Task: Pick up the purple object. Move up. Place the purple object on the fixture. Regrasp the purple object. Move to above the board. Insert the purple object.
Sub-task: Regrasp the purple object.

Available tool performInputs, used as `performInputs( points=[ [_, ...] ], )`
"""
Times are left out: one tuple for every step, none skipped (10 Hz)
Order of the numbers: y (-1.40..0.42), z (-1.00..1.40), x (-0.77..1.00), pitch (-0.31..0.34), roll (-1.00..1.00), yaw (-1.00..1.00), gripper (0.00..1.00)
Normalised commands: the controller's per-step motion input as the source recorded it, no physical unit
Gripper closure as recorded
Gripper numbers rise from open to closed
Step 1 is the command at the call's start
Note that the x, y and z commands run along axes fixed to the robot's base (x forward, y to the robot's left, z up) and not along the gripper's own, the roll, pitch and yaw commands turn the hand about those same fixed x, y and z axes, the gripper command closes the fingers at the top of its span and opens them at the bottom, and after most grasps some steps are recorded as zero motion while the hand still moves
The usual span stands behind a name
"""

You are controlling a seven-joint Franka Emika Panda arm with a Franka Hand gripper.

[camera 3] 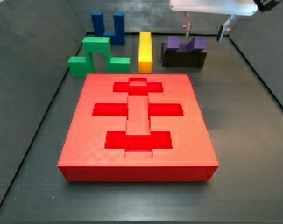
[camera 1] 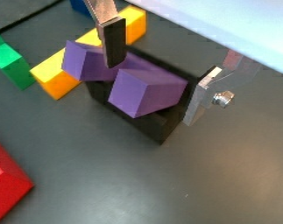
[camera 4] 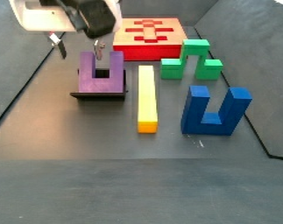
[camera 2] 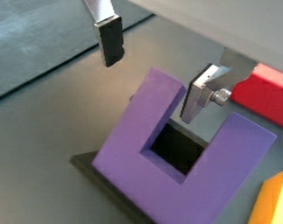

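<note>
1. The gripper (camera 2: 155, 66) hangs just above the purple object (camera 2: 179, 144) with its jaws spread and nothing between them; one finger (camera 1: 112, 42) sits over the gap between the prongs, and the other finger (camera 2: 204, 92) is out past one prong.
2. Directly under the gripper, the purple object rests on the fixture (camera 4: 99, 92), prongs pointing up, as both side views show. By my reading, the pick-up, lift and placing on the fixture are done; regrasp, travel to the board and insertion remain.
3. Whether a pad already touches the plastic cannot be told from these views.
4. Just beside the fixture lies a long yellow bar (camera 4: 146, 96), but the finger on that side is well clear of it.
5. Farther out on that same side stand the green block (camera 3: 96, 52) and the blue block (camera 4: 214, 109), clear of a straight lift.
6. The board (camera 3: 137, 122) lies well apart from the gripper, with open floor between and its cutouts empty, so I expect a free path once the piece is raised.
7. The enclosure wall is near the gripper's far side.
</note>
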Motion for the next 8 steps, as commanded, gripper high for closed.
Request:
performInputs(
  points=[
    [-0.07, 0.04, 0.00, -0.089, 0.99, 0.00, 0.00],
    [-0.07, 0.01, 0.00, -0.077, 0.99, 0.00, 0.00],
    [-0.08, 0.00, 0.00, -0.071, 1.00, 0.00, 0.00],
    [-0.06, 0.00, 0.00, -0.069, 1.00, 0.00, 0.00],
    [-0.07, 0.00, 0.00, -0.066, 1.00, 0.00, 0.00],
    [-0.07, 0.00, 0.00, -0.054, 1.00, 0.00, 0.00],
    [-0.07, -0.06, 0.00, -0.060, 1.00, 0.02, 0.00],
    [-0.12, -0.09, 0.00, -0.023, 1.00, 0.07, 0.00]
  ],
)
